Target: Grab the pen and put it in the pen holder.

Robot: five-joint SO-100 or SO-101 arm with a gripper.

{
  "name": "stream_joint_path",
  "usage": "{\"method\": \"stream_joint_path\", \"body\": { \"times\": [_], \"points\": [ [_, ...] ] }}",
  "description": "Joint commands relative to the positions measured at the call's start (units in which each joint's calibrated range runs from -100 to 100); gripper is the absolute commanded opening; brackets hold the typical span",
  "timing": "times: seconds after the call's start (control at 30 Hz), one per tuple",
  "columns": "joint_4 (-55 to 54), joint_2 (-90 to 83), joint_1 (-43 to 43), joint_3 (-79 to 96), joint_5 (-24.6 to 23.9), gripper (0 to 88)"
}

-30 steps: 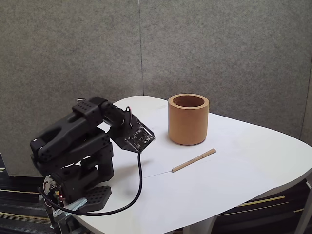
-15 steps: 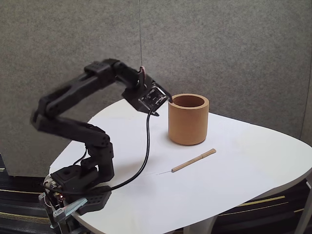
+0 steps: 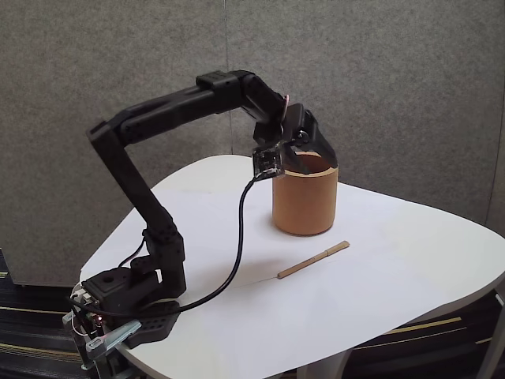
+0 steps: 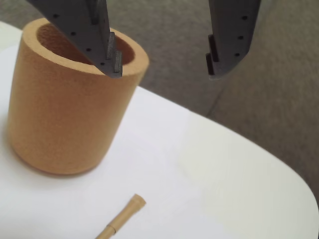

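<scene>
The jaws [image 4: 164,72] hang apart and empty above the holder [image 4: 65,119]. The pen [image 3: 313,260] lies flat on the surface [image 3: 394,300] below them, just beside the holder.

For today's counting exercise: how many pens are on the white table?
1. The pen lies flat on the table, in front of the pen holder in the fixed view, apart from it. The holder's inside is not fully visible.

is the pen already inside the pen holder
No, in the fixed view the pen lies flat on the white table, in front of the pen holder and apart from it.
</scene>
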Motion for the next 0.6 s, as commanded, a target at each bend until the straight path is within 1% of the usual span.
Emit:
{"method": "stream_joint_path", "body": {
  "times": [0.0, 0.17, 0.27, 0.57],
  "points": [
    [-0.08, 1.23, 3.07, -2.08, -5.76, 23.4],
    [-0.08, 4.80, 4.97, 1.08, -8.92, 23.4],
    [-0.08, 7.81, 5.05, 3.43, -9.34, 23.4],
    [-0.08, 16.92, 5.05, 5.23, -12.76, 23.4]
  ]
}}
